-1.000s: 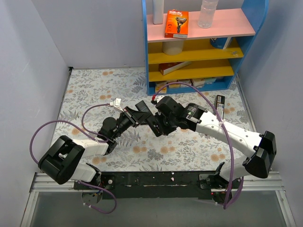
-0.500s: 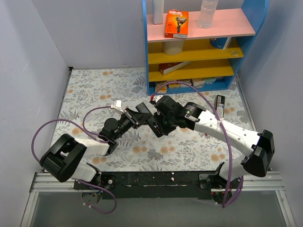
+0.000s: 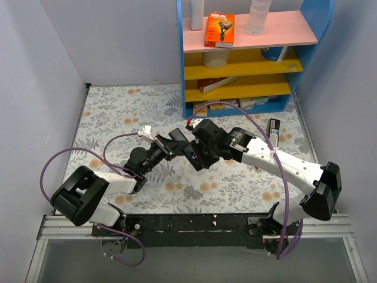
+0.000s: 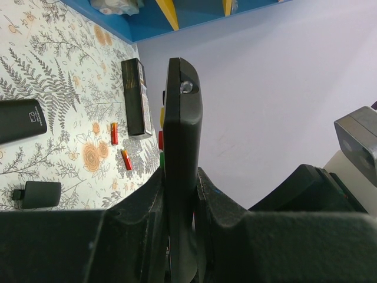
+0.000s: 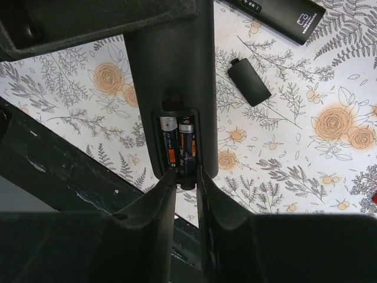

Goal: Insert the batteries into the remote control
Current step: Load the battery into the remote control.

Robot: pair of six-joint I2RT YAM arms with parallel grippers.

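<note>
My left gripper is shut on the long black remote control and holds it edge-on above the table; red and green buttons show on its left edge. In the right wrist view the remote's open back compartment holds two dark batteries: the left one lies seated, and the right one sticks out at the near end between my right gripper's fingers, which are slightly open around it. In the top view the two grippers meet mid-table. Two red batteries lie on the cloth.
The small black cover piece lies on the flowered cloth, near a plain black remote. A black remote with a silver edge lies by the blue shelf. Grey walls stand on both sides.
Both grippers have hardly moved with the remote between them over the last second. The left grip is unchanged; the right gripper has opened slightly.
</note>
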